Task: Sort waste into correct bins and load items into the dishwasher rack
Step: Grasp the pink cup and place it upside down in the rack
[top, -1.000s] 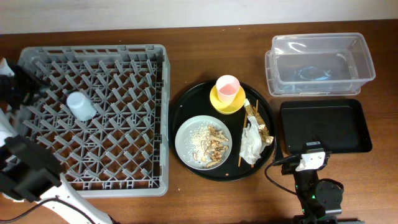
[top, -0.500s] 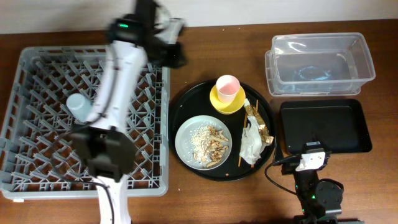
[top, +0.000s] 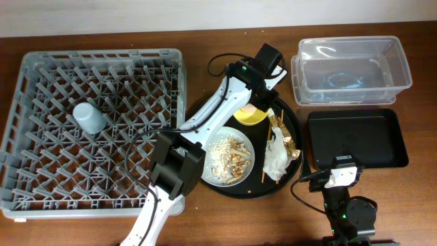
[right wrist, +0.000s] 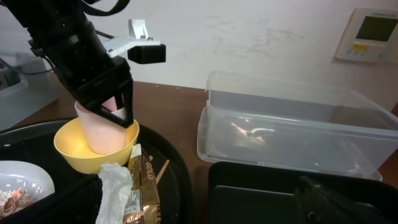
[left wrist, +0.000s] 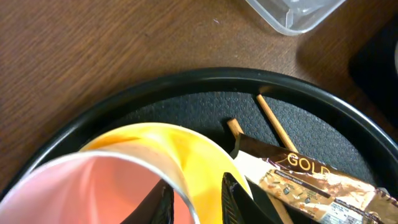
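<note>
Near the middle of the bench, over the far part of the round black tray (top: 292, 119), our left gripper (left wrist: 198, 205) hangs at the pink cup (right wrist: 99, 134), which stands upright in the yellow bowl (right wrist: 68, 146). We see its jaws apart, astride the cup's wall: one finger is inside the rim and the other outside above the bowl, with a gap showing between the outer finger and the rim. Just beside the bowl, toward the right edge, lies the gold-brown wrapper (left wrist: 311, 180). The crumpled white napkin (top: 275, 160) touches its near end, and the wooden chopsticks (left wrist: 277, 127) run alongside them. On the near part of the same tray the grey plate (top: 224, 182) carries the food scraps (top: 235, 156) and rice-like crumbs. Along the left edge the dishwasher rack (top: 41, 75) holds the light-blue cup (top: 89, 117) among its pegs. At the far right corner stands the clear tub (top: 403, 61), and just nearer along the right edge lies the shallow black tray (top: 355, 140). Our right gripper (top: 339, 174) rests by that tray's near edge; its jaws are wide apart.
</note>
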